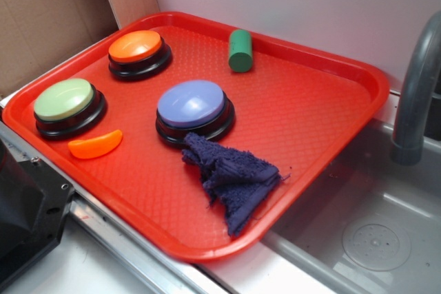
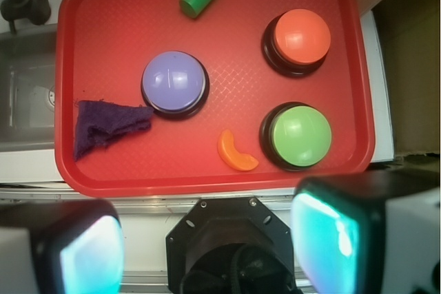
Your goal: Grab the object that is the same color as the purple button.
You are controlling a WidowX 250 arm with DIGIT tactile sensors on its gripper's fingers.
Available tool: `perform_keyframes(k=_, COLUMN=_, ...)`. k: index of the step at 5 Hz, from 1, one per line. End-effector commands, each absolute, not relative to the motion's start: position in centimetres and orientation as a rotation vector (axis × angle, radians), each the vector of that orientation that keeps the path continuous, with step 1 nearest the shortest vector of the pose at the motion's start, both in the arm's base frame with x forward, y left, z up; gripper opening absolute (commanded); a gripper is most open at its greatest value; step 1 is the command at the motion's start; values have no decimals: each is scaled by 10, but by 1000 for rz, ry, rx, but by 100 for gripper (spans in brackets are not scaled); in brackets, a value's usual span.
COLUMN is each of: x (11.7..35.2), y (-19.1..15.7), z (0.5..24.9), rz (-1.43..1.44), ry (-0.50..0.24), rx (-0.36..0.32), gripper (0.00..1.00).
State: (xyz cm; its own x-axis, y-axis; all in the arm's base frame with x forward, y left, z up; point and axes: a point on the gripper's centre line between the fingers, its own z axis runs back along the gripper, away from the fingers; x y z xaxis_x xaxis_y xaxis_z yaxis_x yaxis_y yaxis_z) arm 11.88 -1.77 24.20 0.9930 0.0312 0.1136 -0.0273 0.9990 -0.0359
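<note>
The rag [image 1: 234, 182] is dark purple terry cloth with a fuzzy nap, crumpled into a rough triangle with folded layers. It lies on the red tray [image 1: 331, 101] at the near right, touching the black base of the purple button [image 1: 193, 109]; its outer corner reaches close to the tray rim. The button has a round lavender dome.

An orange wedge [image 1: 95, 144] lies near the tray's near-left rim, just beside the green-topped button [image 1: 67, 105]. The orange-topped button [image 1: 139, 52] sits at the far left, and a green cylinder [image 1: 240, 50] lies on its side near the far rim. The right half of the tray beyond the rag and purple button is bare textured plastic.

The tray rests across the edge of a grey sink [image 1: 372, 239], with a grey faucet [image 1: 417, 87] at the right. A white wall stands behind, with cardboard [image 1: 48, 12] at the far left.

In the wrist view, the gripper [image 2: 207, 246] hangs above the near tray edge, its fingers [image 2: 89, 253] spread wide apart and holding nothing.
</note>
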Motion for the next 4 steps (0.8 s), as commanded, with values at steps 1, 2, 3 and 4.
perform_keyframes(k=1, x=119, y=-18, z=242, rz=29, ry=-114, rx=-34, gripper=100)
perform_keyframes(k=2, x=159, y=-59, z=205, rz=-222, ry=-120, rx=-17, gripper=100)
perform_keyframes(k=3, x=171, y=-101, z=173, rz=-430, ry=-140, rx=-14, gripper=100)
perform_keyframes(k=4, x=158, y=-119, z=144, rz=-673, ry=-78, rx=18, gripper=100)
